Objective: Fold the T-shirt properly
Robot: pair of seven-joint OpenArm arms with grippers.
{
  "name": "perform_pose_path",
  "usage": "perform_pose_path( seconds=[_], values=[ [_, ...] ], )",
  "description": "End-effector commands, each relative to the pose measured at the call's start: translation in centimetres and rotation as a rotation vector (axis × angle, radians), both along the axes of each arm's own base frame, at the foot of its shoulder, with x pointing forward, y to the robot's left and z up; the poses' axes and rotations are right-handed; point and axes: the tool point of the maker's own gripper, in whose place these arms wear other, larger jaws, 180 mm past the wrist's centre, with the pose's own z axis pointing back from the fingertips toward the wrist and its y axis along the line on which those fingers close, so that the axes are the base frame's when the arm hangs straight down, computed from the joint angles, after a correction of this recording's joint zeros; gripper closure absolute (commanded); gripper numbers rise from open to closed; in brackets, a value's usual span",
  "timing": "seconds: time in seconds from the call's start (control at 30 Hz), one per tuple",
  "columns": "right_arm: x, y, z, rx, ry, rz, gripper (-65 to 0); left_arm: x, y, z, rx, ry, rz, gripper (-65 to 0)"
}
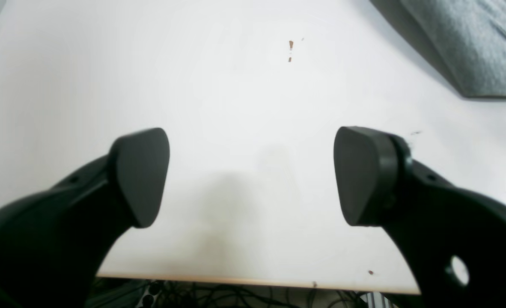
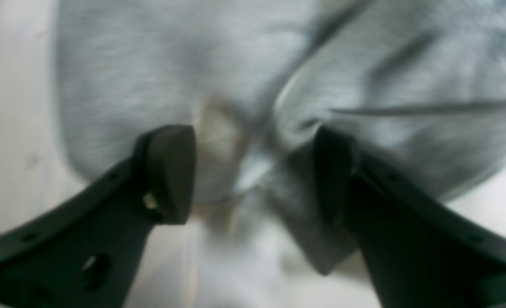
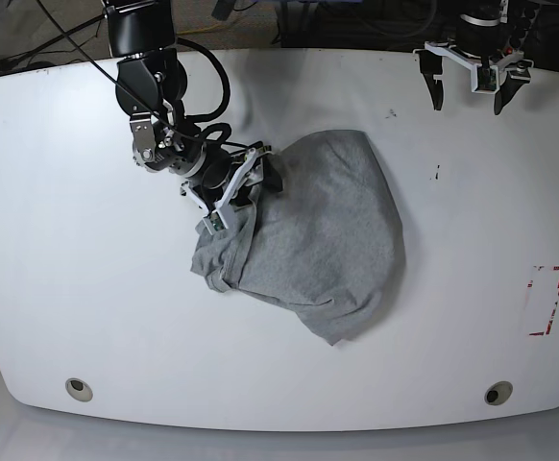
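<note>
The heather-grey T-shirt lies crumpled in a rounded heap in the middle of the white table, plain grey side up, with no lettering showing. My right gripper is down on the heap's upper left edge. In the blurred right wrist view its jaws stand apart with a bunched fold of the T-shirt between them. My left gripper hangs open over bare table at the far right corner, holding nothing. In the left wrist view its fingers are wide apart and a corner of the T-shirt shows at the upper right.
A red-marked rectangle is on the table near its right edge. Two round holes sit near the front edge. Cables run behind the table's far edge.
</note>
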Motion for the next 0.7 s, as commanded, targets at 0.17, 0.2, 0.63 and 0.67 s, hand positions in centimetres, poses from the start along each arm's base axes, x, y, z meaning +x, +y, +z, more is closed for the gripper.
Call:
perform_pose_path(
  seconds=[0.17,0.2,0.63,0.67],
  values=[
    [2.4,-0.8,1.1,0.038,-0.062,-0.09,-12.8,0.1,0.0,0.8,0.008,-0.026,-0.006,-56.7],
    [2.5,-0.7,1.6,0.041,-0.077,-0.088,-7.6,0.1,0.1,0.8,0.009,-0.026,-0.007,-56.7],
    [5.3,-1.5,9.7,0.016,-0.311,-0.037,0.0,0.4,-0.3,0.7,0.001,-0.018,-0.011,-56.7],
    [6.0,-1.7,10.5,0.009,-0.336,-0.035,0.0,0.7,-0.4,0.6,-0.003,-0.02,-0.012,-56.7]
  ],
)
